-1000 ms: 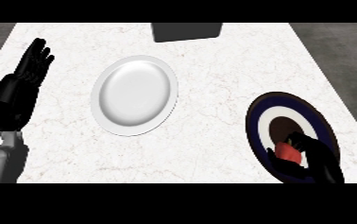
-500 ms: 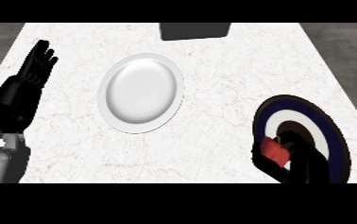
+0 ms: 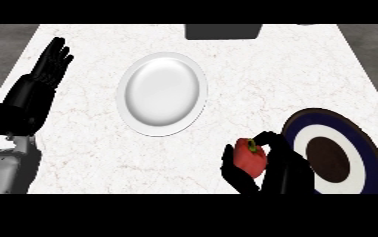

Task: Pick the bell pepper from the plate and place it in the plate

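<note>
White marble counter (image 3: 88,146) carries two plates: one plain white plate (image 3: 162,94) in the middle and one dark blue plate (image 3: 332,156) with white ring at the right edge. Compared with half a second ago, the right hand (image 3: 284,173) has lifted the single red bell pepper (image 3: 249,160) off the blue plate and now holds it just left of it, fingers curled round it. The pepper's green stem points up and to the right, its long axis almost upright, while the left hand (image 3: 46,76) rests open at the left edge.

We see even, bright light on the pale worktop (image 3: 88,146), with no hard shadows. The white plate (image 3: 162,93), up-left of the right hand (image 3: 284,173), carries soft sheen.
</note>
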Robot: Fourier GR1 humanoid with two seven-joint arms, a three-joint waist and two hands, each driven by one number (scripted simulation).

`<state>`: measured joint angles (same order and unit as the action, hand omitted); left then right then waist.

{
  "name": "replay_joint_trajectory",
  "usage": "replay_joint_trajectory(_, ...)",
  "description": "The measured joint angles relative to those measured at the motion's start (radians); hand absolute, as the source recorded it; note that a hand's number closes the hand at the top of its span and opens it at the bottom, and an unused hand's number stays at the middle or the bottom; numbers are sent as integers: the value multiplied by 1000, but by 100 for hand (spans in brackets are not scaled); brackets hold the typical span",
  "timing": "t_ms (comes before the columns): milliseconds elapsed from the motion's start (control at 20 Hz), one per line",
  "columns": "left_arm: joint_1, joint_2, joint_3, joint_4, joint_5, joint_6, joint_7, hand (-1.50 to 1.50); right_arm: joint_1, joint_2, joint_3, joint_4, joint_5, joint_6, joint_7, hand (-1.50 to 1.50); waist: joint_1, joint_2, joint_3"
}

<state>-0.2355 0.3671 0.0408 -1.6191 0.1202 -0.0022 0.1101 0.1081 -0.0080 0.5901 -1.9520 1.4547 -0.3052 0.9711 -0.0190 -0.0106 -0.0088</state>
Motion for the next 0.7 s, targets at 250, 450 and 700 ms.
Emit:
replay_joint_trajectory(250, -18, -12, -18, 5, -3, -10, -8, 0, -212, 0, 115, 50, 59, 84, 162, 150, 38, 9, 3)
replay_joint_trajectory(450, -41, -28, -33, 22, -8, -13, -11, 0, -384, -3, 107, 137, 2, 94, 214, 150, 61, 17, 5)
replay_joint_trajectory(700, -76, -40, -50, 26, -15, -14, -1, 0, -557, -4, 30, 292, -104, 73, 233, 150, 87, 25, 7)
